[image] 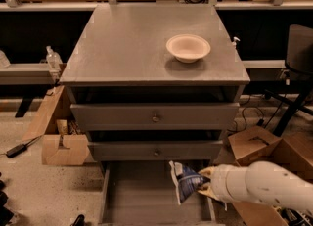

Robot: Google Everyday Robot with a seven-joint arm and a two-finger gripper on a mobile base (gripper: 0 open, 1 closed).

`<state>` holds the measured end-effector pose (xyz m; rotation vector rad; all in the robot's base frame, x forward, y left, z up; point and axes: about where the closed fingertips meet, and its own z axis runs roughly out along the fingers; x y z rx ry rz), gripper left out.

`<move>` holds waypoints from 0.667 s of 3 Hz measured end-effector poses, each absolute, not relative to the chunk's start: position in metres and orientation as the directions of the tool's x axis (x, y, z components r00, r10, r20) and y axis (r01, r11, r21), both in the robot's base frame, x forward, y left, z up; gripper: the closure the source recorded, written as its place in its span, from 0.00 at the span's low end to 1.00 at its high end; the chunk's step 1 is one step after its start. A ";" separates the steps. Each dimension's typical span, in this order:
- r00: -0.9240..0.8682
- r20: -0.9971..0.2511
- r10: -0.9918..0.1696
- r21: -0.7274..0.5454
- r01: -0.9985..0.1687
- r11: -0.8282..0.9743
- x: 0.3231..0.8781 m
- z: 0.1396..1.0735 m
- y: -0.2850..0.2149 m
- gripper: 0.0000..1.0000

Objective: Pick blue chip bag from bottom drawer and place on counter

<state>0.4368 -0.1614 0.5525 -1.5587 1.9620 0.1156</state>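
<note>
The lowest drawer of the grey three-drawer cabinet, a wide shallow grey bottom drawer (139, 195) with thin side walls, stands pulled out toward the camera, and its plain floor shows. Over its right half the small crumpled foil blue chip bag (184, 186), dark with white and silver patches, stands nearly upright. Whether its lower edge touches the drawer floor cannot be told. The robot's gripper (206, 183), on a thick white arm reaching in from the lower right, pinches the bag's right edge between its two beige fingers (207, 173). The two upper grey drawers are closed, and each carries a small round brass knob (155, 118). Above them the counter (132, 44), a broad flat matte grey top, bears a round beige bowl (188, 47) toward its right front, well apart from the bag, its inside showing plain beige. Open brown cardboard boxes (62, 147) sit on the floor to either side of the cabinet.
</note>
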 end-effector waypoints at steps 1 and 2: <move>-0.076 -0.515 -0.854 -0.297 -0.919 0.261 0.459 0.639 -0.107 1.00; -0.033 -0.506 -0.862 -0.326 -0.918 0.227 0.488 0.735 -0.057 1.00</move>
